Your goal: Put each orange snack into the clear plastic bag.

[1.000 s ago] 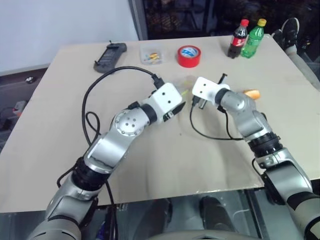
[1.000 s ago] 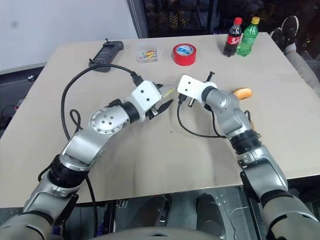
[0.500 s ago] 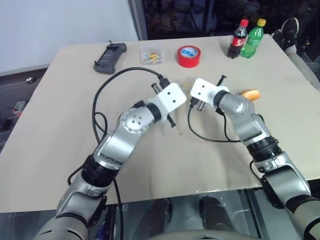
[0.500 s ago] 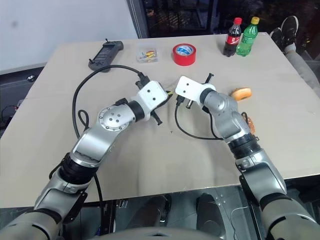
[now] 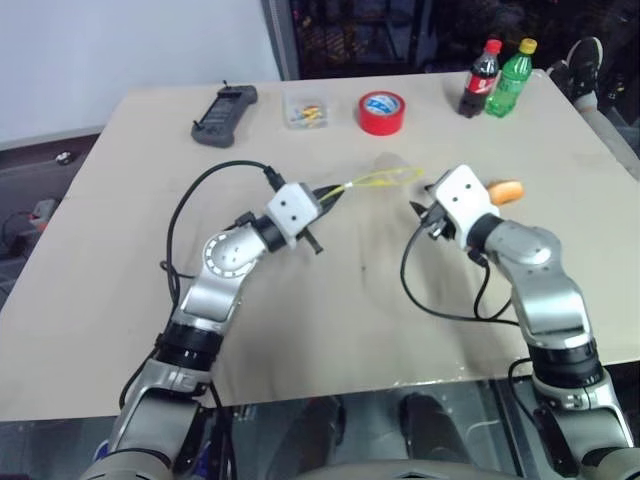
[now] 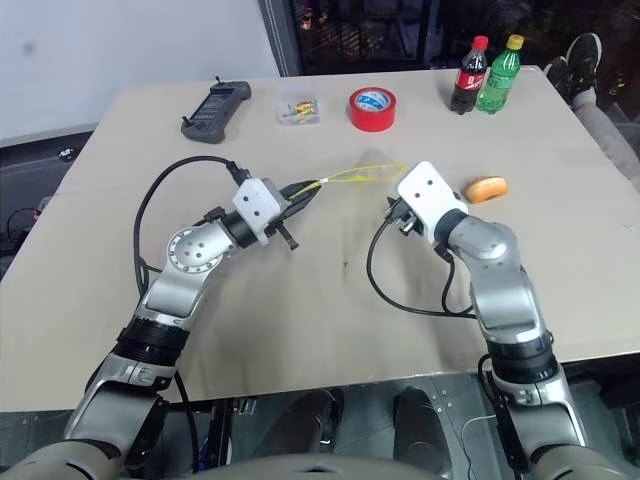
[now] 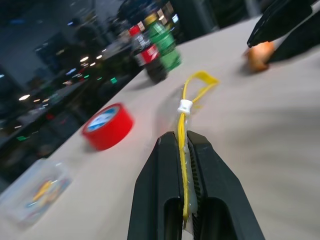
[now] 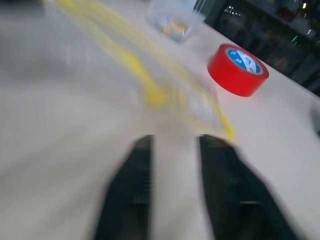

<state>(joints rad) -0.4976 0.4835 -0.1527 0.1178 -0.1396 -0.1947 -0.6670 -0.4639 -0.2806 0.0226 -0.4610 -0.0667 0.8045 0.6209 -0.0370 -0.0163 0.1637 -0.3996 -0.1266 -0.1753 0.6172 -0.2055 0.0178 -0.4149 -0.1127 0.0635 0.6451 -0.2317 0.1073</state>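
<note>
The clear plastic bag (image 5: 388, 172) hangs just above the middle of the table, its yellow strip (image 6: 350, 175) stretched out level. My left gripper (image 7: 181, 137) is shut on one end of that strip, and a small white slider sits on it just past the fingertips. One light orange snack (image 5: 505, 190) lies on the table to the right of the bag. My right gripper (image 5: 422, 210) is beside that snack, near the bag's free end. It is partly open and holds nothing.
At the table's far edge stand a red tape roll (image 5: 382, 112), a small clear box (image 5: 305, 110), a black handset (image 5: 222, 102), a cola bottle (image 5: 480, 78) and a green bottle (image 5: 508, 75). Black cables loop over the table by both arms.
My left gripper shut on the bag's yellow strip and drew it to the left. My right arm pulled back toward me and to the right, away from the bag.
</note>
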